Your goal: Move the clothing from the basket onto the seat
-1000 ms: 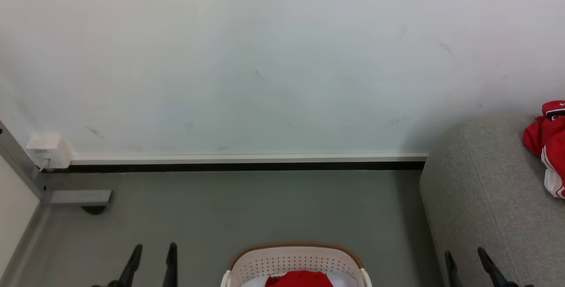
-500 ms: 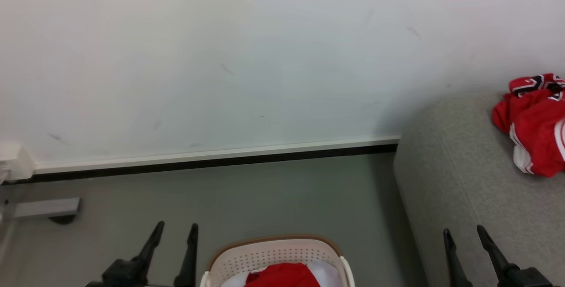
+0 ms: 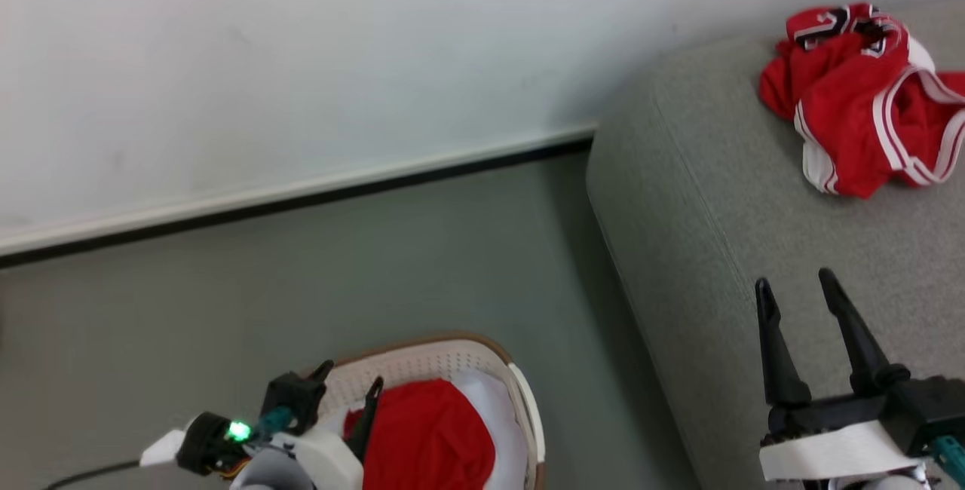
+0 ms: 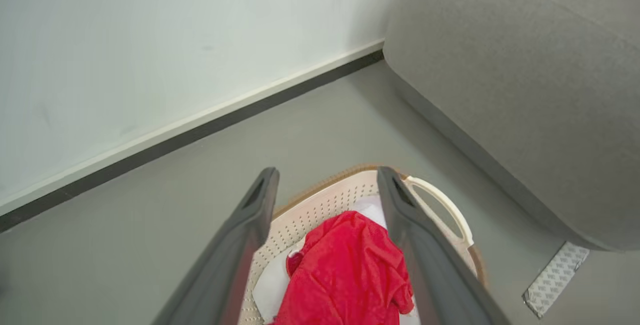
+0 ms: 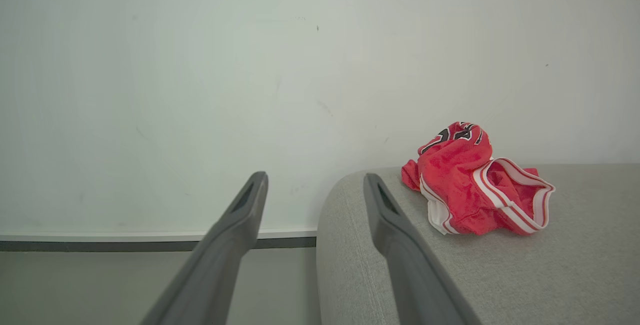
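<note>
Clothing (image 3: pixel 859 98) looked half moved: one red piece (image 5: pixel 460 190) lay on the seat (image 3: pixel 716 211) at two o'clock, another red piece (image 3: pixel 426 437) sat in the basket (image 3: pixel 441 360) at six o'clock. The left end effector (image 3: pixel 349 375) and right end effector (image 3: pixel 794 280) were spread wide, holding nothing.

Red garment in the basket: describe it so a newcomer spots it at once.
On the floor left of the grey seat stands a cream perforated basket. The red garment lies crumpled inside it on a white cloth; unlike the striped red piece on the seat, it shows no white trim or lettering.
</note>
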Controlling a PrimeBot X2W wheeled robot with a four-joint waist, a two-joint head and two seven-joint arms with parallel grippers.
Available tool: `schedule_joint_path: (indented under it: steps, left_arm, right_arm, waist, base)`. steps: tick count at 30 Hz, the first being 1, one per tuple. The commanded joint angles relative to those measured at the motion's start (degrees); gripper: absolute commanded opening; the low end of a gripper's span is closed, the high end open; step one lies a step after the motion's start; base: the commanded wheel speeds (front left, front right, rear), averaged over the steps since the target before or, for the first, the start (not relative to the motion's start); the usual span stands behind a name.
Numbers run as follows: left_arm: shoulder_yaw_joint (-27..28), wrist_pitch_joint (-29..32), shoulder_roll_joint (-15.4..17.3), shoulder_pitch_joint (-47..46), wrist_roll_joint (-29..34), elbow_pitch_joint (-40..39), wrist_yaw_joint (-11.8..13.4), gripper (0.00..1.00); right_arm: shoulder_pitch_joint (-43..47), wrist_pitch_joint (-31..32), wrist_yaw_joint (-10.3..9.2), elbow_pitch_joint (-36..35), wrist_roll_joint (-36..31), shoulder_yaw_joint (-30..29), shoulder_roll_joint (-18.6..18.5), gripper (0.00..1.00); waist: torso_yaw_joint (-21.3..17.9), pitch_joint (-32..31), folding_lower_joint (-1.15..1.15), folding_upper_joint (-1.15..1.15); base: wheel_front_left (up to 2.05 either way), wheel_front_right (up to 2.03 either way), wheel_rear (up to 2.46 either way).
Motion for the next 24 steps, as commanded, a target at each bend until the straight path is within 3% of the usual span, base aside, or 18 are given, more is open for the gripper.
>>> schedule_joint_path:
  steps: [1, 10, 24]
  left_arm:
    - [-0.75, 1.51, 0.92, -2.08, 0.75, 2.26, -0.18, 1.0]
    - [-4.32, 7.3, 2.97, -12.33, 3.04, 13.83, -0.29, 1.0]
    - [-6.0, 6.15, 5.43, -22.98, 3.92, 24.74, 0.45, 1.0]
  right_arm:
    - [-1.52, -0.1, -0.16, -1.38, 0.77, 0.17, -0.1, 1.0]
    - [-6.96, -0.09, -0.16, -7.23, 3.35, 2.45, -0.08, 1.0]
    - [-11.56, -0.1, -0.17, -11.63, 5.23, 5.14, -0.09, 1.0]
  waist:
    - [-3.52, 6.08, -0.01, 0.0]
    - [-5.32, 19.23, -0.01, 0.0]
    - [-5.32, 30.67, -0.01, 0.0]
  base:
    - [0.0, 0.0, 0.0]
    - [0.0, 0.0, 0.0]
    - [0.0, 0.0, 0.0]
